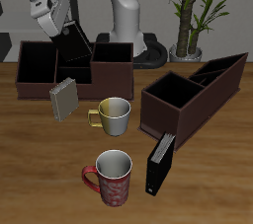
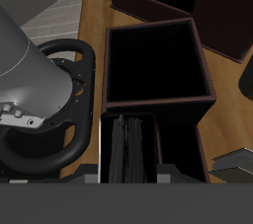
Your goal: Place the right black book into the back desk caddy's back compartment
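Observation:
My gripper (image 1: 59, 29) is shut on the right black book (image 1: 75, 43) and holds it tilted over the back desk caddy (image 1: 103, 82), a low, wide dark-brown box at the table's back. In the wrist view the book's pale page edges (image 2: 130, 149) show between my fingers, just above an open, empty compartment of the caddy (image 2: 200, 65). The book's lower end is at about rim height. The other black book (image 1: 158, 163) stands upright near the table's front edge.
A plain grey book (image 1: 62, 99) stands upright just in front of the caddy. A pale yellow mug (image 1: 115, 116) and a red patterned mug (image 1: 113, 177) stand mid-table. A long narrow dark-brown caddy (image 1: 194, 95) lies diagonally beside them. The robot's base (image 2: 40, 80) is close behind the caddy.

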Controlling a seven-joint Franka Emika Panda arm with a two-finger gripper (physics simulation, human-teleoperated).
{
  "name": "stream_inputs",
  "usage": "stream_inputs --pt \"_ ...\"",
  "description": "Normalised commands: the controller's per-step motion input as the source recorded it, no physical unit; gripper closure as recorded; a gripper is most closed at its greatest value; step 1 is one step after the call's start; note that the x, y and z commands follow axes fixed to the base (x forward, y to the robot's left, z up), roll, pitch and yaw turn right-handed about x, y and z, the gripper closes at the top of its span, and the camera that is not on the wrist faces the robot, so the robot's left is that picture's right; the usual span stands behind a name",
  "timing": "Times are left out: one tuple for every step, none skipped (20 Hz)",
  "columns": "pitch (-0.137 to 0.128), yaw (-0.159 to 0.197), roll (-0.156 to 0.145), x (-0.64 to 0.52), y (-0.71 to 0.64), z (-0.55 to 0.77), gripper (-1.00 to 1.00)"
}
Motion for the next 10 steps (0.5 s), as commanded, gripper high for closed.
stream_inputs --pt "0.005 -0.007 -0.004 -0.04 0.02 -0.1 1.0" --pt "0.012 0.007 -0.001 -0.04 0.03 -0.13 1.0" --pt "0.069 -0.03 0.022 -0.03 -0.01 -0.27 1.0" --pt "-0.014 0.006 -0.019 0.01 -0.03 -0.08 1.0" --pt "0.033 -0.027 -0.021 0.04 -0.07 -0.14 1.0" --pt "0.013 -0.022 -0.011 0.02 -0.07 -0.07 1.0" --pt "0.006 -0.027 -0.03 0.05 -0.12 -0.1 1.0" --pt "0.032 -0.003 -0.057 0.03 -0.18 -0.15 1.0" --pt "0.007 -0.007 0.006 0.0 -0.03 -0.03 1.0" --pt "-0.009 -0.036 -0.042 -0.07 -0.18 -0.12 1.0"
